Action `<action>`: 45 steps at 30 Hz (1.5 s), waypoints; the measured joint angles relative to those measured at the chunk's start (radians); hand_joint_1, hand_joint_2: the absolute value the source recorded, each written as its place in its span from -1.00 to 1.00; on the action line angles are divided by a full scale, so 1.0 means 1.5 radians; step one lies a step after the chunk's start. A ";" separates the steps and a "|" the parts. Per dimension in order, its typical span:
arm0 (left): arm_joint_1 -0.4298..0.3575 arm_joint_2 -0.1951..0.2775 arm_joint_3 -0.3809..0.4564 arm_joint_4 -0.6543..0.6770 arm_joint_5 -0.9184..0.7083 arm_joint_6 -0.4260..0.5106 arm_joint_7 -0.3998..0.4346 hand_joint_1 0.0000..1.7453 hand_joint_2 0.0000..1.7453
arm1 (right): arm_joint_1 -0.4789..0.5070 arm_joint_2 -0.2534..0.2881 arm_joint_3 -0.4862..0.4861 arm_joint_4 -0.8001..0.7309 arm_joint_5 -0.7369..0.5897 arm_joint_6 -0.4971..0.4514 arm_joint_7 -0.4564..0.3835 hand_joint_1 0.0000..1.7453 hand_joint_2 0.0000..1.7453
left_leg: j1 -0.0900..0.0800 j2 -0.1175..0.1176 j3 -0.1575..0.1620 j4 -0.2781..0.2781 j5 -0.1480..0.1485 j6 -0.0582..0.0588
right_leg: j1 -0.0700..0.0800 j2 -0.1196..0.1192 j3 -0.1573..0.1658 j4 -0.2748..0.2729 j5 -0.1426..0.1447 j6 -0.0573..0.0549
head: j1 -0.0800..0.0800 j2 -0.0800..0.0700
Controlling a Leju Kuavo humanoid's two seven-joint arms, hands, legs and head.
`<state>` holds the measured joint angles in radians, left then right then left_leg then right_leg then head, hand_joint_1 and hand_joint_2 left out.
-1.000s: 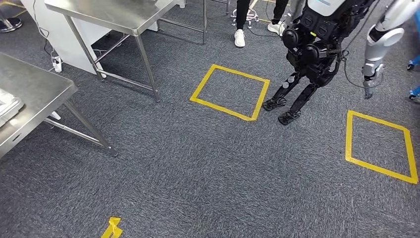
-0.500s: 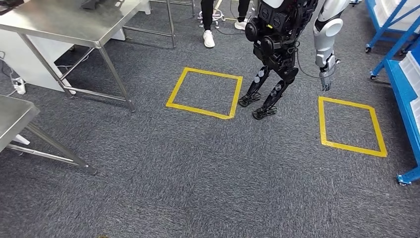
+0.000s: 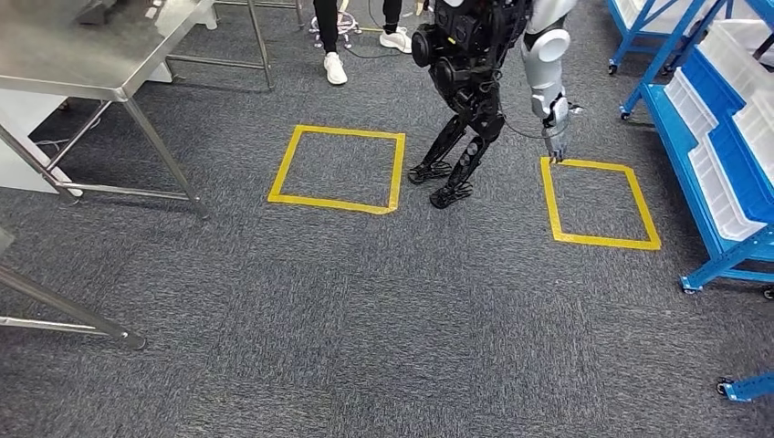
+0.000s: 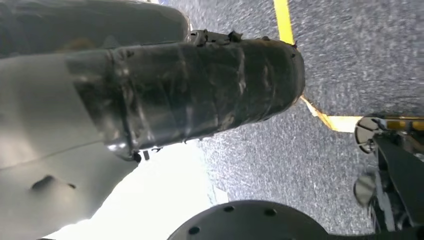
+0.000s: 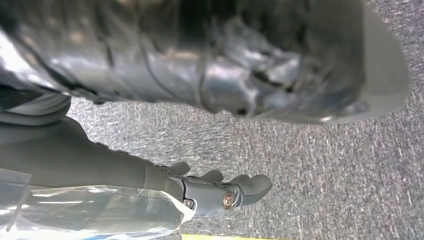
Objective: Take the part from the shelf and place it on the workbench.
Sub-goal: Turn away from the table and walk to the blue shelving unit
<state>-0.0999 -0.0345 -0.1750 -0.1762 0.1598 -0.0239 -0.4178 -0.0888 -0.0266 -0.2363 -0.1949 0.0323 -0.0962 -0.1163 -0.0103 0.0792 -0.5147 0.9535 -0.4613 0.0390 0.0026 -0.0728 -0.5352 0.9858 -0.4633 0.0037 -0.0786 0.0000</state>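
- Part: I cannot pick it out from here. The likeliest place in sight is the blue shelf [image 3: 726,137] at the right of the head view, which carries white trays [image 3: 710,173], but their contents are too small to tell.
- Right hand [image 5: 220,192] hangs over grey carpet [image 3: 365,319]. Its fingers [image 5: 255,184] are loosely stretched and a little apart, with nothing between them (a clear plastic sheet lies along the wrist).
- Left hand: the wrist view is close and blurred, so I cannot tell how its fingers lie or whether they hold anything.
- A steel worktop [image 3: 82,55] stands at the far left, well apart from the shelf.
- Two yellow tape squares mark the carpet, the left square [image 3: 333,203] near the worktop's legs and the right square [image 3: 602,242] just beside the shelf.
- Another robot [image 3: 465,55] stands between the squares, feet on the carpet and one silver arm hanging over the right square's far edge.
- A person's white shoe [image 3: 334,68] shows behind that robot.
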 joint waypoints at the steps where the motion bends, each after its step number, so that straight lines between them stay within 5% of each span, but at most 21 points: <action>1: 0.000 0.000 0.001 0.000 0.000 0.000 0.000 -1.00 -1.00 | -0.002 0.000 0.001 0.000 0.000 0.000 0.000 -1.00 -1.00 | -0.001 0.007 0.001 0.001 -0.002 -0.003 | 0.003 -0.011 0.010 -0.022 0.005 -0.003 | 0.000 0.000; 3: -0.001 0.000 0.002 0.000 0.000 0.000 0.001 -1.00 -1.00 | -0.004 -0.002 0.003 0.000 0.000 0.000 0.001 -1.00 -1.00 | -0.001 0.022 0.004 0.000 -0.005 -0.009 | 0.005 -0.002 0.013 -0.032 0.008 -0.007 | 0.000 0.000; 5: -0.002 0.000 0.002 0.000 0.000 -0.001 0.001 -1.00 -1.00 | -0.002 -0.003 0.004 0.000 0.001 0.000 0.003 -1.00 -1.00 | 0.001 0.004 0.003 0.014 -0.016 -0.017 | 0.001 0.014 0.015 -0.039 0.013 -0.011 | -0.001 0.000; 8: -0.002 0.004 0.004 0.000 0.000 -0.001 0.001 -1.00 -1.00 | -0.002 -0.003 0.005 0.001 0.001 0.001 0.005 -1.00 -1.00 | 0.004 -0.046 -0.046 0.122 -0.077 -0.026 | -0.005 0.038 0.015 -0.044 0.020 -0.016 | -0.004 0.000; 10: 0.000 0.009 0.004 0.000 0.000 -0.001 0.002 -1.00 -1.00 | -0.003 -0.002 0.005 0.001 0.001 0.001 0.005 -1.00 -1.00 | 0.007 -0.051 -0.083 0.198 -0.103 -0.031 | -0.006 0.057 0.014 -0.042 0.021 -0.016 | -0.005 0.000; 11: 0.001 0.010 0.004 0.000 0.000 -0.001 0.002 -1.00 -1.00 | -0.003 -0.002 0.005 0.001 0.001 0.001 0.005 -1.00 -1.00 | 0.008 -0.051 -0.087 0.203 -0.096 -0.032 | -0.006 0.067 0.013 -0.041 0.020 -0.016 | -0.005 0.000; 13: 0.003 0.012 0.004 0.000 0.000 -0.001 0.002 -1.00 -1.00 | -0.002 0.000 0.006 0.001 0.001 0.001 0.005 -1.00 -1.00 | 0.012 -0.059 -0.058 0.138 -0.049 -0.034 | -0.010 0.086 0.014 -0.037 0.019 -0.012 | -0.005 0.000; 15: 0.002 0.013 0.005 0.000 0.000 -0.001 0.002 -1.00 -1.00 | -0.003 0.000 0.006 0.001 0.001 0.001 0.005 -1.00 -1.00 | 0.018 -0.089 -0.019 0.048 -0.011 -0.035 | -0.011 0.104 0.011 -0.031 0.017 -0.003 | -0.005 0.000; 17: 0.001 0.013 0.005 0.000 0.000 0.000 0.003 -1.00 -1.00 | -0.003 0.000 0.006 0.001 0.001 0.002 0.005 -1.00 -1.00 | 0.020 -0.106 -0.005 0.014 -0.003 -0.031 | -0.013 0.119 0.005 -0.027 0.016 0.007 | -0.006 0.000; 19: 0.000 0.013 0.005 0.000 0.000 0.000 0.003 -1.00 -1.00 | -0.002 0.000 0.007 0.001 0.001 0.004 0.006 -1.00 -1.00 | 0.018 -0.091 -0.005 0.012 -0.001 -0.020 | -0.015 0.129 0.001 -0.028 0.018 0.017 | -0.006 0.000; 21: -0.001 0.010 0.005 0.000 0.001 0.000 0.002 -1.00 -1.00 | 0.001 0.000 0.007 0.002 0.002 0.004 0.008 -1.00 -1.00 | 0.019 -0.076 -0.006 0.008 0.003 -0.010 | -0.015 0.105 -0.014 0.000 0.000 0.022 | -0.003 0.000; 23: 0.000 0.006 0.005 0.000 0.001 0.002 0.002 -1.00 -1.00 | 0.000 -0.002 0.007 0.002 0.002 0.004 0.010 -1.00 -1.00 | 0.016 -0.061 -0.007 0.006 0.004 -0.004 | -0.013 0.068 -0.055 0.086 -0.045 0.024 | 0.000 0.000; 26: 0.002 0.000 0.006 0.000 0.002 0.005 0.005 -1.00 -1.00 | 0.000 -0.002 0.008 0.002 0.002 0.006 0.010 -1.00 -1.00 | 0.009 -0.037 -0.009 0.007 0.002 0.000 | -0.013 0.052 -0.100 0.180 -0.075 0.022 | 0.000 0.000; 28: 0.001 -0.001 0.006 0.000 0.002 0.006 0.005 -1.00 -1.00 | 0.001 -0.003 0.008 0.002 0.002 0.006 0.010 -1.00 -1.00 | 0.005 -0.022 -0.006 0.007 0.001 0.001 | -0.011 0.044 -0.065 0.118 -0.038 0.014 | 0.000 0.000; 30: 0.000 -0.001 0.006 0.000 0.002 0.006 0.005 -1.00 -1.00 | -0.001 -0.004 0.008 0.002 0.002 0.006 0.010 -1.00 -1.00 | 0.002 -0.008 -0.003 0.007 -0.002 0.000 | -0.002 0.016 -0.012 0.019 -0.003 0.002 | 0.000 0.000; 32: -0.001 -0.001 0.006 0.000 0.002 0.006 0.005 -1.00 -1.00 | -0.004 -0.006 0.008 0.002 0.002 0.006 0.010 -1.00 -1.00 | 0.001 0.005 -0.001 0.007 -0.004 -0.005 | 0.005 0.001 0.010 -0.025 0.006 -0.006 | 0.000 0.000; 34: -0.003 -0.002 0.006 0.000 0.002 0.006 0.005 -1.00 -1.00 | -0.003 -0.007 0.008 0.002 0.002 0.006 0.010 -1.00 -1.00 | 0.001 0.017 0.003 0.006 -0.006 -0.012 | 0.004 0.017 0.011 -0.034 0.010 -0.008 | 0.000 0.000; 36: -0.004 -0.001 0.006 0.000 0.002 0.005 0.005 -1.00 -1.00 | 0.000 -0.008 0.008 0.002 0.002 0.007 0.011 -1.00 -1.00 | 0.003 -0.001 0.000 0.025 -0.021 -0.020 | -0.001 0.029 0.018 -0.045 0.019 -0.011 | -0.001 0.000; 40: -0.001 0.006 0.007 0.000 0.002 0.004 0.007 -1.00 -1.00 | -0.001 -0.005 0.008 0.003 0.002 0.008 0.012 -1.00 -1.00 | 0.010 -0.048 -0.072 0.183 -0.097 -0.033 | -0.006 0.057 0.019 -0.051 0.025 -0.013 | -0.004 0.000; 42: 0.001 0.009 0.007 0.000 0.002 0.004 0.007 -1.00 -1.00 | 0.000 -0.004 0.008 0.003 0.002 0.009 0.012 -1.00 -1.00 | 0.013 -0.051 -0.078 0.187 -0.081 -0.037 | -0.009 0.074 0.020 -0.048 0.024 -0.011 | -0.004 0.000; 45: 0.001 0.010 0.007 0.000 0.002 0.003 0.007 -1.00 -1.00 | 0.000 -0.003 0.008 0.003 0.002 0.009 0.012 -1.00 -1.00 | 0.021 -0.083 -0.020 0.058 -0.014 -0.043 | -0.014 0.100 0.016 -0.035 0.018 0.001 | -0.005 0.000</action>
<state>-0.0977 -0.0188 -0.1648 -0.1764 0.1629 -0.0193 -0.4080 -0.0881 -0.0316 -0.2243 -0.1897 0.0359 -0.0824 -0.0988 0.0207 -0.0459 -0.5442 1.0400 -0.4818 -0.0253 -0.0189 0.0775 -0.5110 0.9329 -0.4371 0.0049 -0.0866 0.0000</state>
